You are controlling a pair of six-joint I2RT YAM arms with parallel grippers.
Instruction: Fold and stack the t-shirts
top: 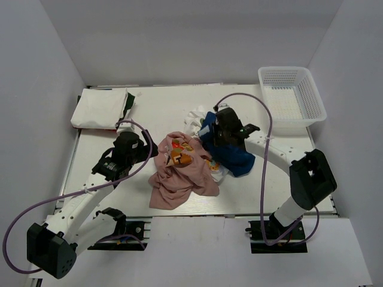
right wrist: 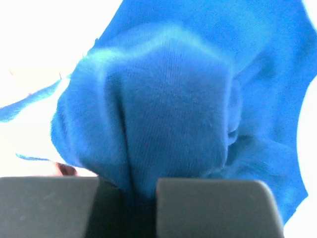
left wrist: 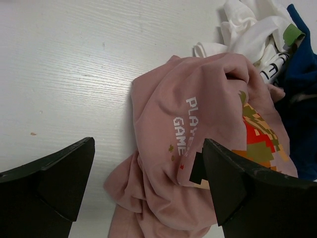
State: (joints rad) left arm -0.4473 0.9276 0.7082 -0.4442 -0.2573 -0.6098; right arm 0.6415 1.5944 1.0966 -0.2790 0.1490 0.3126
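Clearly the right gripper (right wrist: 128, 196) is pinched nearly closed on a bunched fold of the royal-blue t-shirt (right wrist: 168, 99). The left gripper (left wrist: 148, 148) hangs spread wide, holding nothing, over the crumpled dusty-pink t-shirt (left wrist: 163, 129), which lies in the middle of the table (top: 167, 104) just beside the blue one.

Dusty-pink t-shirt (top: 179, 179), orange print up, lies crumpled mid-frame with the royal-blue t-shirt (top: 237, 158) bunched against its right side. A white t-shirt is wadded just above them, plus a folded white one (top: 99, 107) upper left.
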